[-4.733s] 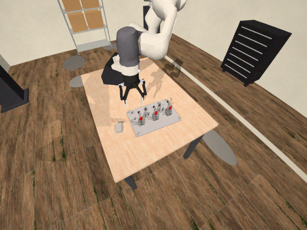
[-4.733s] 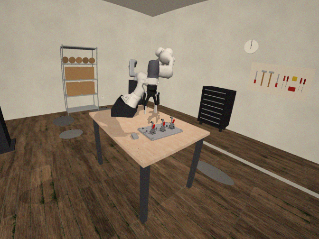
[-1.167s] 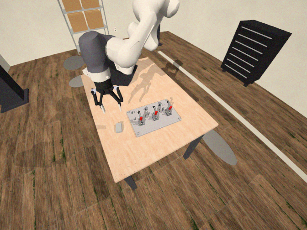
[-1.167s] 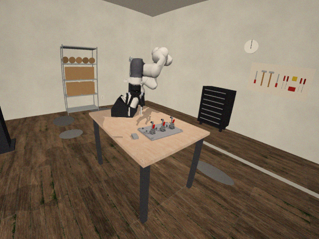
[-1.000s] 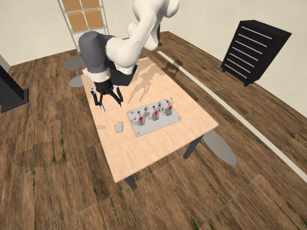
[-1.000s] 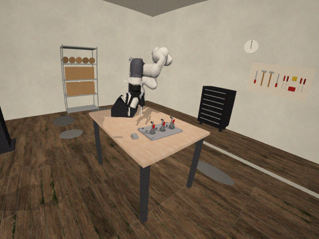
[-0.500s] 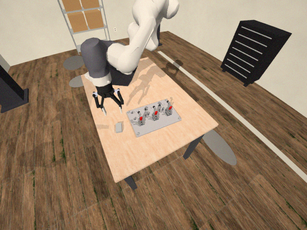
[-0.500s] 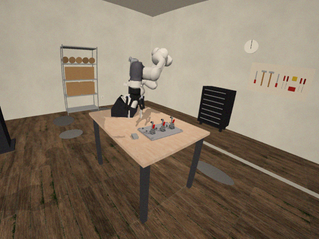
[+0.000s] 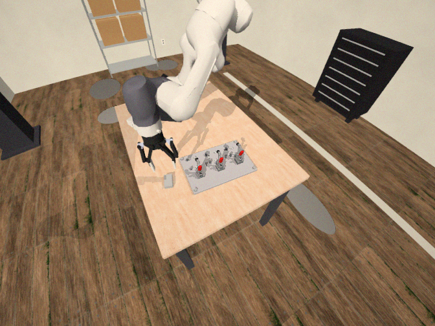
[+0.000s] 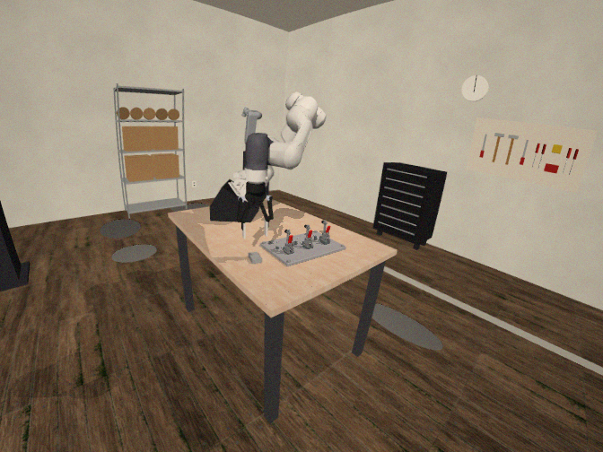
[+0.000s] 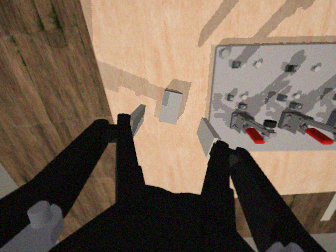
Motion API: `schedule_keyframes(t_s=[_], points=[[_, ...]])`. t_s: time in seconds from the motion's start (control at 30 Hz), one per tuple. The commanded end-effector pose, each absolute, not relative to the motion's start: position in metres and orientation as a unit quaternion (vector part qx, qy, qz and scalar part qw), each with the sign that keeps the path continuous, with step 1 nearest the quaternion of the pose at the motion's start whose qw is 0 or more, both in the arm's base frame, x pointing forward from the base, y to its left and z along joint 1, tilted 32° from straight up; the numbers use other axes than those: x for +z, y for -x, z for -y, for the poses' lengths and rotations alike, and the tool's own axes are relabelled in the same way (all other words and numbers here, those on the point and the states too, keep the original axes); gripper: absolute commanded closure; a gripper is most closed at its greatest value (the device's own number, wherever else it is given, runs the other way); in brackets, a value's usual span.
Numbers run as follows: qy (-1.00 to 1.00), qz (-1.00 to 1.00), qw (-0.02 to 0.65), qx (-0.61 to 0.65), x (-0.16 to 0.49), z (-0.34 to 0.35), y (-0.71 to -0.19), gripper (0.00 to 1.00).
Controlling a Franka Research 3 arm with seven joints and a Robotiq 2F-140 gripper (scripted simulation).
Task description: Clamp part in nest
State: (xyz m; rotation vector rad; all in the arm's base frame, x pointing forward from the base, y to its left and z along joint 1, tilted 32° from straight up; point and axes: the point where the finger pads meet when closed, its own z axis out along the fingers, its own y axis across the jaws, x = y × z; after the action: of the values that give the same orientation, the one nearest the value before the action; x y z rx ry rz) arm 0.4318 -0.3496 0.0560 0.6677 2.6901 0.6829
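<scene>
The small grey rectangular block (image 9: 168, 180) (image 10: 254, 257) (image 11: 171, 106) lies on the pale wooden table (image 9: 217, 215) (image 10: 311, 287) (image 11: 150, 45), beside the flat grey fixture plate (image 9: 224, 179) (image 10: 316, 255) (image 11: 225, 140) and apart from it; picking it up seems the step in hand, calling for a centred, squared descent; above the table, the black two-finger pincer (image 9: 163, 168) (image 10: 255, 237) (image 11: 172, 119) stands moderately wide, holding and touching nothing

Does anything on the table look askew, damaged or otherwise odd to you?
Nothing stands out: the part lies beside the fixture, with no damage visible, though the clamps' finer details are too small to judge.
</scene>
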Motion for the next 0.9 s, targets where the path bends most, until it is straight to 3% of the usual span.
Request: schedule_keyframes(t_s=[0.0, 0.87], points=[[-0.227, -0.935, 0.15, 0.229, 0.044, 0.349, -0.44, 0.42], [-0.227, -0.935, 0.15, 0.229, -0.001, 0.33, -0.46, 0.42]])
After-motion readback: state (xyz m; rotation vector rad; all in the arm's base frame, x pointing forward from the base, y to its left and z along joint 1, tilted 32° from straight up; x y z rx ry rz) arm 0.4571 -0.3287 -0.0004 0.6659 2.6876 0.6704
